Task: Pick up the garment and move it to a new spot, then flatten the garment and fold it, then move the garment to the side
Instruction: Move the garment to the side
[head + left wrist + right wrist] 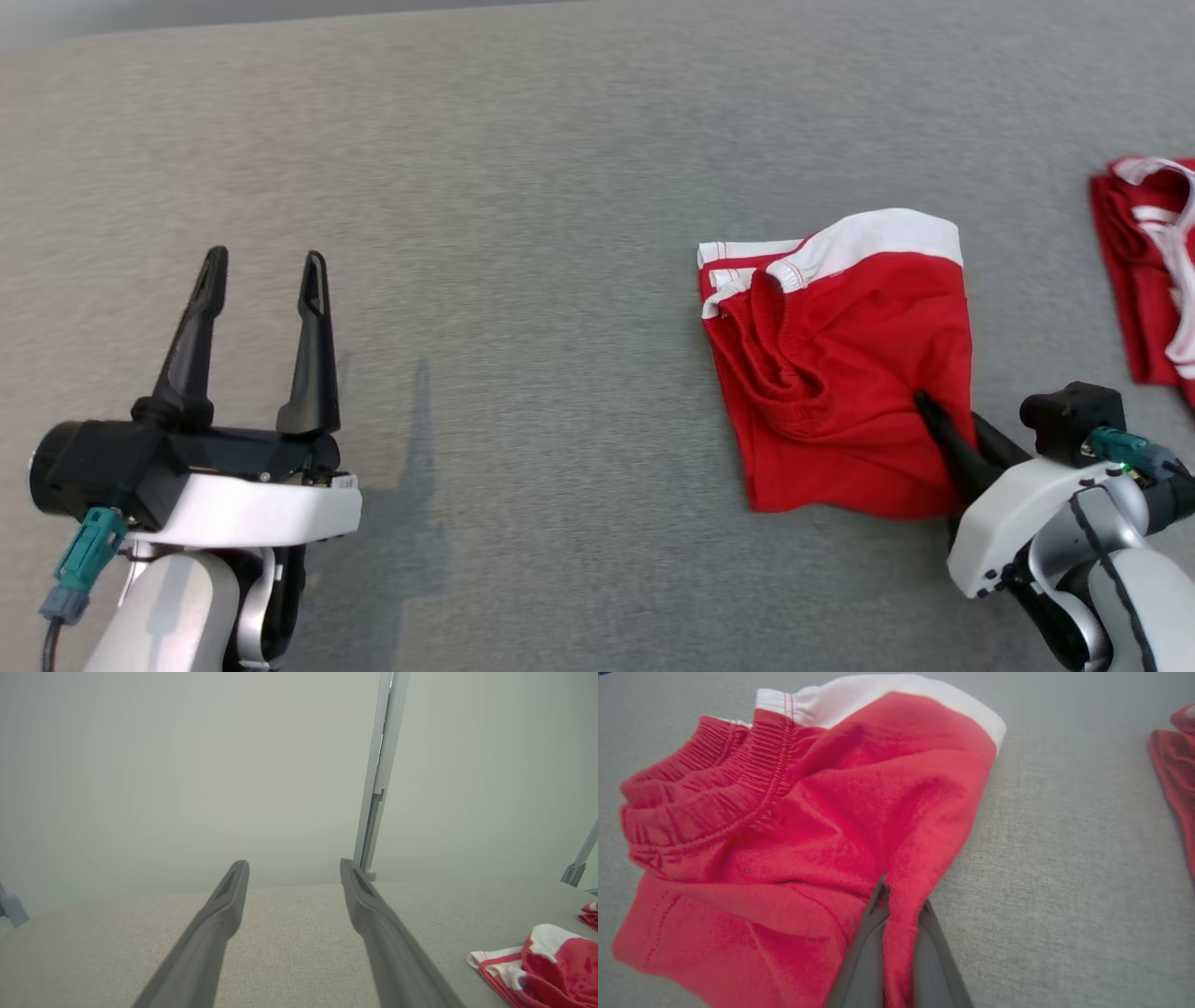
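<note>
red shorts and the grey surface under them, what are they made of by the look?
The red shorts: soft knit, probably cotton jersey, matte; fuzzy nap, loose wrinkles, gathered elastic waistband. The grey surface: woven cloth cover, possibly upholstery fabric, matte; fine thread grain shows.

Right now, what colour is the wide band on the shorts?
White band; head view shows it best.

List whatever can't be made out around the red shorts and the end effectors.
- Right wrist view: right end effector shut on the red fabric shorts with white bands; cloth hides how many layers it pinches.
- Head view: second red-and-white garment cut off by the right edge; type unclear.
</note>
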### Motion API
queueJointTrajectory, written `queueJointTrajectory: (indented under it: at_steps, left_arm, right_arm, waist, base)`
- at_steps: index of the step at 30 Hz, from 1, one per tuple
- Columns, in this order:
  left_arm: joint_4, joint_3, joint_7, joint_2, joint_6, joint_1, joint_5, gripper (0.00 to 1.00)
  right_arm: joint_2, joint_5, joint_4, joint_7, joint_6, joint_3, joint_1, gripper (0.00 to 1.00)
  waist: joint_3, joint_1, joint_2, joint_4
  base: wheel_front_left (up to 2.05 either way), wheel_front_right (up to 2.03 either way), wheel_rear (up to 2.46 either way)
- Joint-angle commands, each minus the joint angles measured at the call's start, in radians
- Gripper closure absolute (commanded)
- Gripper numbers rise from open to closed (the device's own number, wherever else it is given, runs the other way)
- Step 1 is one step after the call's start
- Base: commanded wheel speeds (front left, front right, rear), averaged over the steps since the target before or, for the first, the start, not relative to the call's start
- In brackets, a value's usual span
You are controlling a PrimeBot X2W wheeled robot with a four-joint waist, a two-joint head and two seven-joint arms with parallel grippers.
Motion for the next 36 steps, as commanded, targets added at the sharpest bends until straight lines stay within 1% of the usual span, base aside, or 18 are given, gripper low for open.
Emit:
queueJointTrajectory:
  at_steps: [1,6,9,11,15,19,21,24,25,28,29,30,31,36]
  left_arm:
    - [-0.013,0.003,0.010,0.015,-0.001,-0.023,0.011,0.00]
    - [-0.058,-0.003,0.048,0.048,-0.003,-0.052,0.030,0.00]
    - [-0.092,-0.006,0.077,0.070,-0.004,-0.068,0.044,0.00]
    - [-0.115,-0.007,0.095,0.085,-0.002,-0.079,0.053,0.00]
    - [-0.159,-0.014,0.131,0.107,-0.004,-0.099,0.068,0.00]
    - [-0.187,-0.028,0.162,0.120,-0.014,-0.124,0.083,0.00]
    - [-0.198,-0.030,0.172,0.126,-0.015,-0.134,0.085,0.00]
    - [-0.206,-0.034,0.182,0.128,-0.015,-0.141,0.082,0.00]
    - [-0.206,-0.034,0.182,0.128,-0.015,-0.141,0.082,0.00]
    - [-0.211,-0.040,0.190,0.130,-0.014,-0.142,0.083,0.00]
    - [-0.212,-0.042,0.194,0.131,-0.015,-0.143,0.083,0.00]
    - [-0.213,-0.043,0.196,0.133,-0.016,-0.144,0.084,0.00]
    - [-0.213,-0.043,0.195,0.134,-0.016,-0.145,0.085,0.00]
    - [-0.209,-0.042,0.189,0.130,-0.007,-0.140,0.083,0.00]
  right_arm:
    - [-0.017,-0.005,0.005,-0.017,-0.001,-0.004,-0.020,1.00]
    - [-0.067,-0.034,0.019,-0.042,-0.001,0.028,-0.104,1.00]
    - [-0.114,-0.071,0.015,-0.060,-0.001,0.053,-0.183,1.00]
    - [-0.138,-0.075,0.015,-0.079,-0.001,0.060,-0.237,1.00]
    - [-0.212,-0.104,0.041,-0.118,-0.001,0.073,-0.350,1.00]
    - [-0.261,-0.087,0.077,-0.133,-0.001,0.039,-0.416,1.00]
    - [-0.275,-0.076,0.109,-0.139,-0.001,0.019,-0.434,1.00]
    - [-0.271,-0.059,0.185,-0.154,-0.001,0.000,-0.456,1.00]
    - [-0.271,-0.059,0.185,-0.154,-0.001,0.000,-0.456,1.00]
    - [-0.241,-0.038,0.281,-0.176,-0.001,-0.013,-0.477,1.00]
    - [-0.231,-0.028,0.309,-0.185,-0.001,-0.016,-0.484,0.64]
    - [-0.225,-0.027,0.337,-0.197,-0.001,-0.019,-0.494,0.25]
    - [-0.214,-0.021,0.362,-0.210,-0.001,-0.023,-0.502,0.00]
    - [-0.184,0.005,0.466,-0.270,-0.001,-0.054,-0.518,0.00]
  waist:
    - [0.039,0.0000,0.0000,-0.088]
    - [0.094,0.0000,0.0000,-0.188]
    - [0.126,0.0000,0.0000,-0.249]
    - [0.144,0.0000,0.0000,-0.284]
    - [0.179,0.0000,0.0000,-0.340]
    - [0.208,0.0000,0.0000,-0.359]
    - [0.223,0.0000,0.0000,-0.365]
    - [0.237,0.0000,0.0000,-0.366]
    - [0.237,0.0000,0.0000,-0.366]
    - [0.248,0.0000,0.0000,-0.362]
    - [0.250,0.0000,0.0000,-0.358]
    - [0.253,0.0000,0.0000,-0.355]
    - [0.255,0.0000,0.0000,-0.352]
    - [0.247,0.0000,0.0000,-0.340]
  base:
    - [0.00,0.00,0.00]
    - [0.00,0.00,0.00]
    - [0.00,0.00,0.00]
    - [0.00,0.00,0.00]
    - [0.00,0.00,0.00]
    - [0.00,0.00,0.00]
    - [0.00,0.00,0.00]
    - [0.00,0.00,0.00]
    - [0.00,0.00,0.00]
    - [0.00,0.00,0.00]
    - [0.00,0.00,0.00]
    - [0.00,0.00,0.00]
    - [0.00,0.00,0.00]
    - [0.00,0.00,0.00]
